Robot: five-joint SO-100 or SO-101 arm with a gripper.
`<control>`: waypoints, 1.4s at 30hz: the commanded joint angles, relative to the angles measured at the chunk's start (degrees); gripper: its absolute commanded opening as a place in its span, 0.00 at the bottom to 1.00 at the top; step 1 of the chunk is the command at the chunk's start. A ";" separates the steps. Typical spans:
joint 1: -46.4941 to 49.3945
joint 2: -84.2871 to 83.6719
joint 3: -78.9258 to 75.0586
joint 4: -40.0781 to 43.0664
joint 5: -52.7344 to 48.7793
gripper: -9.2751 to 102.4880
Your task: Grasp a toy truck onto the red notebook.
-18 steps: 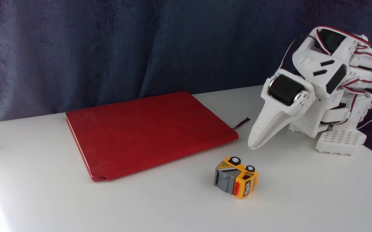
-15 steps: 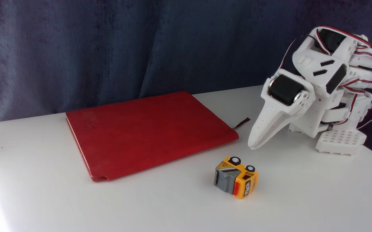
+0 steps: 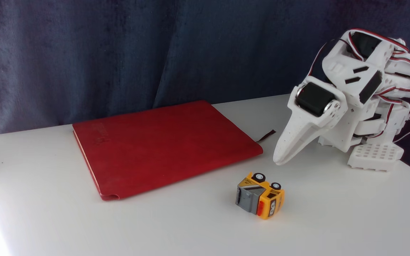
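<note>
White table (image 3: pixel 190 227), dark blue curtain (image 3: pixel 119 53) behind; fingers (image 3: pixel 279 160) pressed together, empty

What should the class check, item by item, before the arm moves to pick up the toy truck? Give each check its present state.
1. Toy truck upright on its wheels: not ok, it lies tipped with wheels facing up and back.
2. Truck free of the red notebook: ok, they lie apart.
3. Notebook top bare for placing: ok.
4. Gripper empty: ok, it holds nothing and is apart from the truck.
5. Jaws wide enough for the truck: not ok, they look shut.
6. Table bare between gripper and truck: ok.
</note>
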 commanded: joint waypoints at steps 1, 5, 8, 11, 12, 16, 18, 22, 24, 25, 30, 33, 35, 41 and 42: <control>0.00 0.97 -0.26 -0.79 -0.18 0.08; 0.00 0.97 -0.26 -0.79 -0.18 0.08; -2.29 0.97 -0.26 -0.62 -2.29 0.08; -4.13 0.97 -0.18 -0.35 -4.48 0.08; -4.04 0.97 -0.18 -0.35 -4.48 0.08; -3.96 0.97 -0.18 -0.26 -4.48 0.08; -4.04 0.97 -0.18 -0.26 -4.48 0.08; -3.96 0.97 -0.18 -0.26 -4.48 0.08; -3.96 0.97 -0.18 -0.26 -4.48 0.08; -4.04 0.97 -0.18 -0.26 -4.48 0.08; -4.13 0.97 -0.18 -0.26 -4.48 0.08; -3.96 0.97 -0.18 -0.26 -4.48 0.08; -4.04 0.97 -0.18 -0.26 -4.48 0.08; -1.41 0.97 0.09 -1.05 -4.48 0.18; 0.62 0.97 0.00 -0.88 -4.04 0.21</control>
